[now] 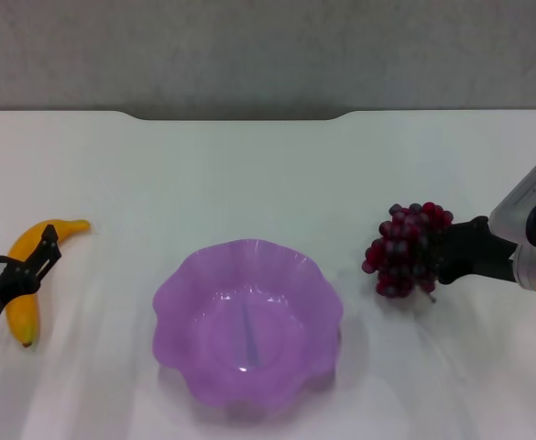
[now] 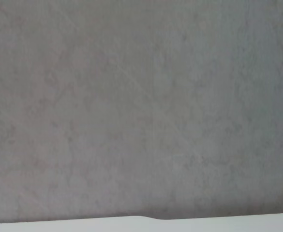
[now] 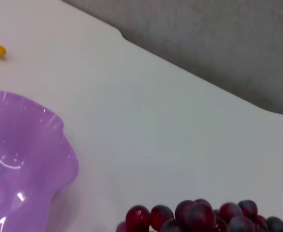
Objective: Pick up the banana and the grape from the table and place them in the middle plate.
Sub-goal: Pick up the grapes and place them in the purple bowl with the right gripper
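Banana [image 1: 31, 273] lay on the table, clear of the left gripper's [image 1: 16, 246] wide-spread fingers (right gripper [image 1: 440, 259], grip unclear, touched the grape [image 1: 405, 249]).

The large translucent purple scalloped plastic plate [image 1: 247, 321] sits mid-table near the front edge of the plain white table [image 1: 249, 174]. Bare tabletop flanks it on both sides, and the whole stretch toward the notched far edge is open.
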### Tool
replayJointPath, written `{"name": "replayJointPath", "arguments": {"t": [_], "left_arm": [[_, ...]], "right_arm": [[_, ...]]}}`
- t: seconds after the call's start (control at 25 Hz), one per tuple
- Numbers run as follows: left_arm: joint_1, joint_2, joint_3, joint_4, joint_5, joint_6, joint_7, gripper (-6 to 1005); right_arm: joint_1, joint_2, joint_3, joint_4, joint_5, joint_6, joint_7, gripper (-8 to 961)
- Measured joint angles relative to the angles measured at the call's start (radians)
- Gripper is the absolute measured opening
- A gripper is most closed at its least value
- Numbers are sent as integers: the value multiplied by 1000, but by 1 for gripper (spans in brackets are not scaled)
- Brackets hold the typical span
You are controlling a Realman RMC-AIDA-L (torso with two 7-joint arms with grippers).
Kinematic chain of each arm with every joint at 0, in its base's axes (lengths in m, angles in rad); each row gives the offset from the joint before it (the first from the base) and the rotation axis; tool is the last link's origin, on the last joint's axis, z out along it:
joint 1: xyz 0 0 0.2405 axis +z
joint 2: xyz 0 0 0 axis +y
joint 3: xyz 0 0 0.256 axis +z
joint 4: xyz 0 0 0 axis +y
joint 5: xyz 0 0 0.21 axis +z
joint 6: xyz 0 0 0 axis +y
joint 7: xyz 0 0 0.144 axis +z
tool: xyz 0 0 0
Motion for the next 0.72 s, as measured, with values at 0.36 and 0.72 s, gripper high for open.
{"name": "replayJointPath", "arguments": {"t": [0.36, 0.72], "left_arm": [[5, 0, 0, 1, -2, 0, 1, 890], [6, 1, 0, 5, -3, 0, 1, 891]], "right_arm": [[-65, -1, 1, -48, 121, -127, -91, 166], [-129, 0, 1, -88, 272, -279, -225, 165]]}}
